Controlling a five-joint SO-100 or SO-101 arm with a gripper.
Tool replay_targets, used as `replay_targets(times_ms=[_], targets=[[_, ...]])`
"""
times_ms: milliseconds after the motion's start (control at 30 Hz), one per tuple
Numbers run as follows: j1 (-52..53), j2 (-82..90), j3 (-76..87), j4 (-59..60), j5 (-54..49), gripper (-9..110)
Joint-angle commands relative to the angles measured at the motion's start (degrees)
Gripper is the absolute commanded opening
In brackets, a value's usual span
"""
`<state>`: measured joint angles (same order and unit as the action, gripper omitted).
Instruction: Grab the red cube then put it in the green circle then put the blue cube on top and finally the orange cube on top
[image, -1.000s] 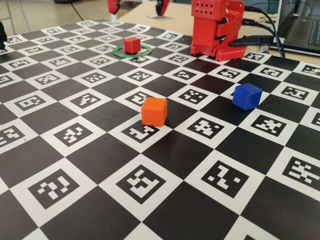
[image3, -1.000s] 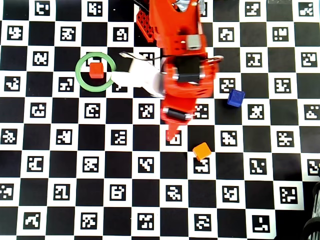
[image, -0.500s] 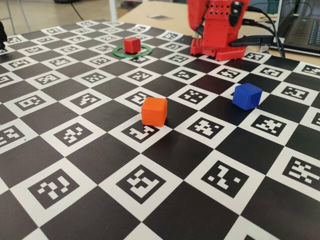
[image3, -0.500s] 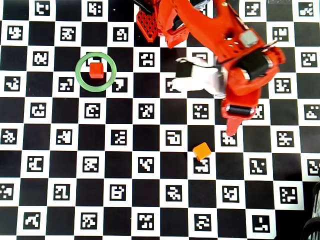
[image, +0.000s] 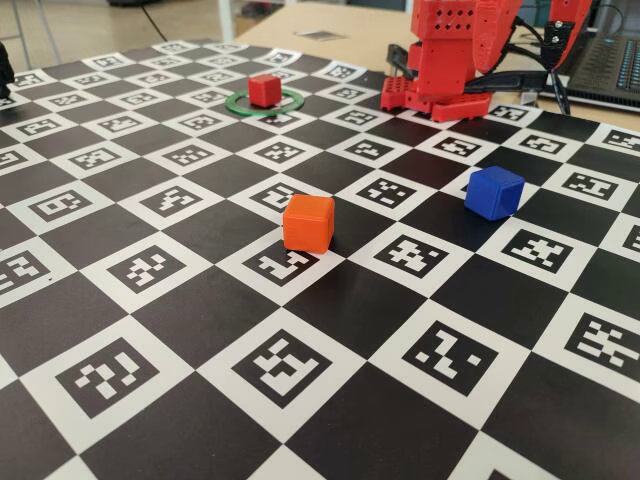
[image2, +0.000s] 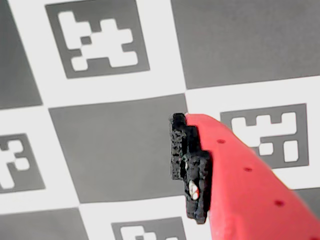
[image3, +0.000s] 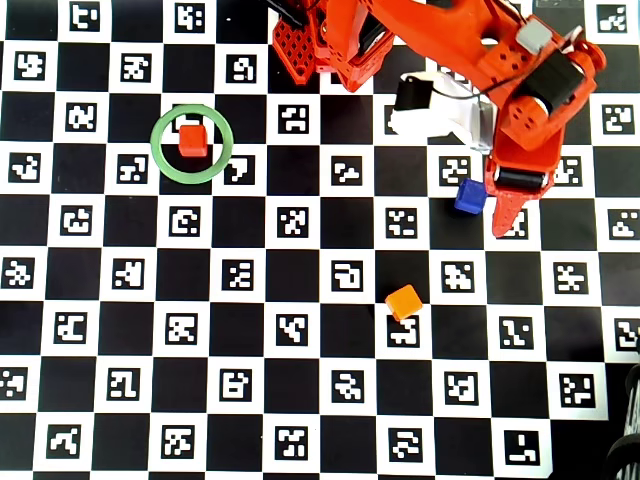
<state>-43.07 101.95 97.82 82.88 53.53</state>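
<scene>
The red cube (image: 264, 89) (image3: 192, 139) sits inside the green circle (image: 237, 103) (image3: 160, 160) at the far left of the board. The blue cube (image: 494, 192) (image3: 470, 196) rests on the board at the right. The orange cube (image: 308, 222) (image3: 403, 301) stands nearer the middle. My gripper (image3: 497, 215) (image: 566, 25) hangs high, just right of the blue cube in the overhead view, touching nothing. In the wrist view only one red finger with its black pad (image2: 184, 150) shows. The gripper (image2: 115, 155) has bare board beside that pad and holds nothing; the other finger is out of frame.
The arm's red base (image: 440, 60) (image3: 320, 45) stands at the board's far edge. A laptop (image: 610, 60) and cables lie behind it at the right. The checkered marker board (image: 200, 310) fills the table.
The arm has swung to the right in the overhead view, from the board's middle to beside the blue cube. All three cubes have stayed in place.
</scene>
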Motion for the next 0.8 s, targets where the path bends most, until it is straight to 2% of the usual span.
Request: replay_targets(times_ms=[0,767], targets=[[0.0,7.1,3.8,-4.7,-0.8,42],[-5.7,-3.1,20.2,-21.2,-0.3,43]])
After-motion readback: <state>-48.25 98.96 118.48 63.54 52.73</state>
